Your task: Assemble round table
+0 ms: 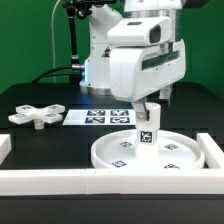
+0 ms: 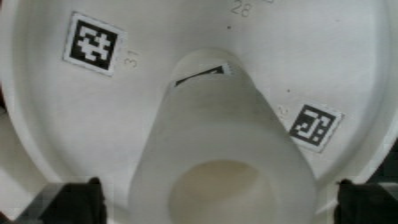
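Note:
The round disc (image 1: 160, 152) lies on the black table at the exterior view's right, rim up, with tags on its face. The short post (image 1: 147, 131) stands upright on the disc's centre hub, its tag facing the camera. My gripper (image 1: 147, 110) is directly above the post, with its fingers straddling the post's top. In the wrist view the post (image 2: 222, 150) runs down to the disc (image 2: 107, 110), and my gripper (image 2: 222, 203) is open, with a gap between each dark fingertip (image 2: 80, 203) and the post. The four-armed cross piece (image 1: 35, 115) lies apart at the exterior view's left.
The marker board (image 1: 100, 117) lies flat behind the disc, between it and the cross piece. A long white rail (image 1: 60, 180) runs along the front, and another (image 1: 213, 150) stands at the exterior view's right, close to the disc. The robot's base rises behind.

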